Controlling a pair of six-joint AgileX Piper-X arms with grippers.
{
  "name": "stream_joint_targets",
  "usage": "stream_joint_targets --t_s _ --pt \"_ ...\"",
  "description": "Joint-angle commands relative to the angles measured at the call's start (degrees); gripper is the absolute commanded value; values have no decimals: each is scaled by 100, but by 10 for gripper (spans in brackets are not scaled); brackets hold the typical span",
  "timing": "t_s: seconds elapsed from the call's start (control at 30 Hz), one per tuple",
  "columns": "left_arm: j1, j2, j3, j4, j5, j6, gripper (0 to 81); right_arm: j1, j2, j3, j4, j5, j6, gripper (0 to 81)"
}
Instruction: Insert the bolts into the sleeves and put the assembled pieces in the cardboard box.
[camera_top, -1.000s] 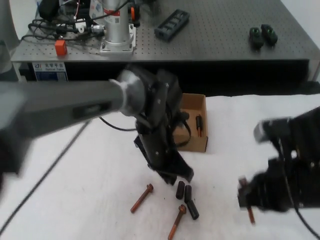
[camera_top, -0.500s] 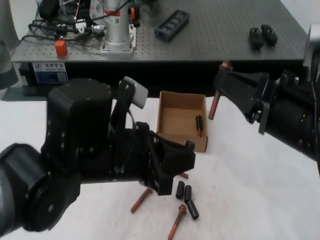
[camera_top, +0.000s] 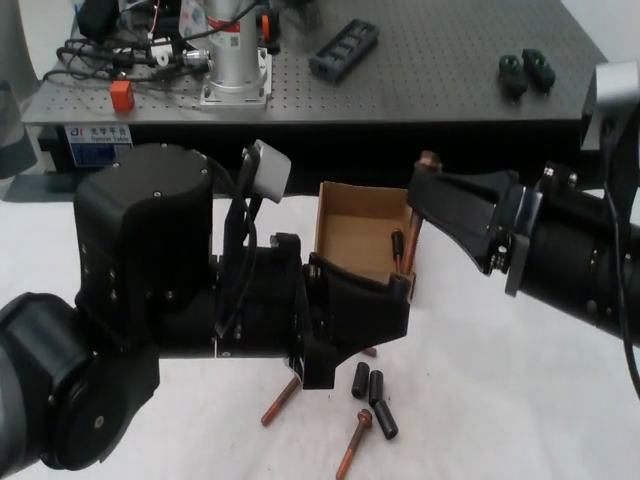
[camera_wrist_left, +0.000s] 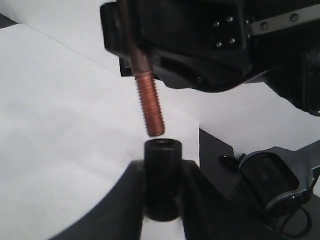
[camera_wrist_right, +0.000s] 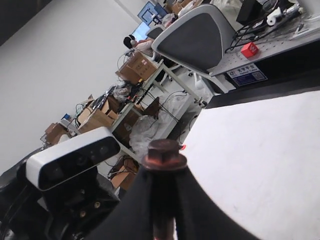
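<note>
Over the white cloth (camera_top: 520, 380), left claw (camera_wrist_left: 162, 195) grips a sleeve (camera_wrist_left: 161, 160), right claw (camera_wrist_right: 163, 200) a bolt (camera_wrist_right: 164, 152).

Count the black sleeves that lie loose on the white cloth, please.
3. One sleeve and a second lie side by side; the third lies nearer the camera, beside a bolt. The left arm may hide others.
</note>
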Motion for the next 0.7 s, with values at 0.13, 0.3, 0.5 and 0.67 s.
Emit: stream_joint_targets --t_s 0.13,0.3,0.5,0.67 --pt "3 -81 -9 -191 22 -54 7 17 -4 -26 169 -471 -102 44" --pt "3 -81 -9 -203 24 -54 7 17 -4 -26 414 -892 -286 44" --pt "3 -81 -9 -291 -148 0 7 17 -4 -26 553 -1255 -633 30" --pt "3 -81 -9 -461 -330 264 7 17 -4 -26 553 -1399 -633 413"
